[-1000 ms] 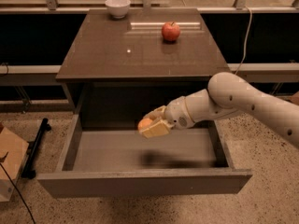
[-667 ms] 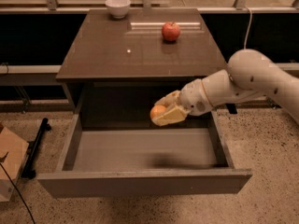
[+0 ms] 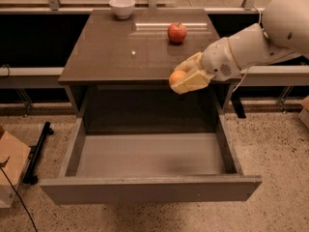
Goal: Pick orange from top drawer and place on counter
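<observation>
My gripper (image 3: 182, 77) is shut on the orange (image 3: 175, 76), a small round orange fruit held between its pale fingers. It hangs at the front edge of the counter (image 3: 120, 47), right of the middle, well above the open top drawer (image 3: 145, 153). The drawer is pulled out and its grey bottom shows nothing in it. My white arm (image 3: 251, 42) reaches in from the right.
A red apple (image 3: 177, 33) sits on the counter behind the gripper. A white bowl (image 3: 121, 7) stands at the counter's back edge. A cardboard box (image 3: 9, 168) and a black stand (image 3: 37, 151) are on the floor at left.
The gripper has risen out of the drawer with the orange and moved up and back to the counter's front edge.
</observation>
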`<state>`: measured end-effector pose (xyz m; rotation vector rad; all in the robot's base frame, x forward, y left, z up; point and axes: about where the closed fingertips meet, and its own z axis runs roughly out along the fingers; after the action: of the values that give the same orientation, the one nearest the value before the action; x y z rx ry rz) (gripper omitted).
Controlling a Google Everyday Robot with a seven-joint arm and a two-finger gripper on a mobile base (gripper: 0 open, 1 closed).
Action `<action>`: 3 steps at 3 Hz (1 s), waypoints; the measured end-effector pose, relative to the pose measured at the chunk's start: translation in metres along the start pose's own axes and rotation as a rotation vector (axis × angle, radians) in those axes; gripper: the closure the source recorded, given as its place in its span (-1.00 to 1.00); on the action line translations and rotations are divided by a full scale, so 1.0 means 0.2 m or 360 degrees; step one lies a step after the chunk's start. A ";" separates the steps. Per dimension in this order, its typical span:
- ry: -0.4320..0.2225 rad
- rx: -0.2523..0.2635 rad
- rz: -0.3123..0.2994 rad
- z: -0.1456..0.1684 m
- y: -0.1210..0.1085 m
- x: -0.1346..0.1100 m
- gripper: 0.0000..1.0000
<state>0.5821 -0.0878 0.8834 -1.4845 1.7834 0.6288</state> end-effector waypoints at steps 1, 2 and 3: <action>0.0044 0.0167 0.0019 -0.06 -0.10 -0.12 1.00; 0.0055 0.0375 0.0133 -0.02 -0.24 -0.23 1.00; 0.0042 0.0469 0.0294 0.07 -0.37 -0.25 1.00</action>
<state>0.6606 -0.0621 0.9185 -1.1443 1.9531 0.4145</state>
